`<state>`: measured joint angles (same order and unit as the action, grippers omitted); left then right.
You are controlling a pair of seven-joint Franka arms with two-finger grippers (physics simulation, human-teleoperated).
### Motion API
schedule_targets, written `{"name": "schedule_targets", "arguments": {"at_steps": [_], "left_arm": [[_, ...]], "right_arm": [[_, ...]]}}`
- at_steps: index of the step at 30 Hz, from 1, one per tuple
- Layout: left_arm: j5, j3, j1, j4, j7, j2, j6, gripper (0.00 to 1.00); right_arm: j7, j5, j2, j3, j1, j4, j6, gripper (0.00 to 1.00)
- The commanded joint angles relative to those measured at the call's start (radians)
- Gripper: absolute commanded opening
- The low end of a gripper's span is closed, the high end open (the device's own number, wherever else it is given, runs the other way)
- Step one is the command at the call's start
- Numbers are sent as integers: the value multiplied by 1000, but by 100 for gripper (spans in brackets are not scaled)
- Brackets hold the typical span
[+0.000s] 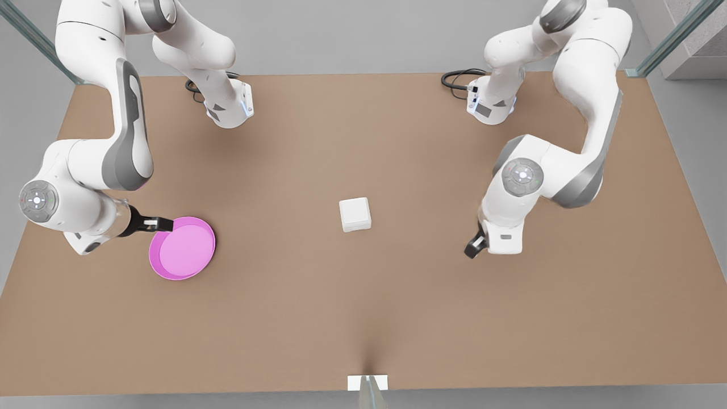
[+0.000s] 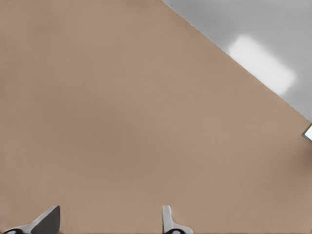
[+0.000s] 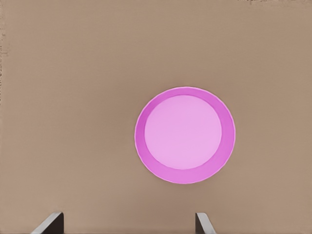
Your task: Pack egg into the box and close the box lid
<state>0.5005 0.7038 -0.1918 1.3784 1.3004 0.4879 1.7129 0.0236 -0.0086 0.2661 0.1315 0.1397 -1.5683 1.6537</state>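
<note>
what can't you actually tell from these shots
1. Front view: the shut lid covers the box, so whether the egg is inside is hidden.
2. Front view: whether the right gripper touches the pink plate at its rim is too small to tell.
3. Left wrist view: the picture's edge cuts off the left gripper behind its open tips.

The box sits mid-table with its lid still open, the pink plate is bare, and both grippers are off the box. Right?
One thing is off: the box is shut, with the box lid flat over it in the front view. The pink plate is bare, and the right gripper by the plate and left gripper are both clear of the box.
</note>
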Motion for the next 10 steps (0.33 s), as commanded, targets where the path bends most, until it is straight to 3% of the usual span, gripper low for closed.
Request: {"name": "schedule_targets", "arguments": {"at_steps": [1,2,3,4,5,10], "left_arm": [[-220,-411,246,-113,-958,-61,-383,100],[-607,-685,293,-122,-1134,-133,-352,100],[-609,-728,256,-113,-1391,-233,-354,100],[-557,-721,249,141,-1383,-434,-176,100],[-510,-708,264,214,-1203,-480,-136,100],[-505,-691,279,182,-1158,-436,-137,100]], "right_arm": [[-105,-2,-4,-1,0,1,-2,100],[-105,-2,-4,0,0,1,-3,100],[-105,-2,-2,0,0,1,-3,100],[-105,-2,-1,0,0,1,-2,100],[-105,-2,-1,0,-2,1,0,100],[-103,-2,2,0,-11,-1,1,100]]}}
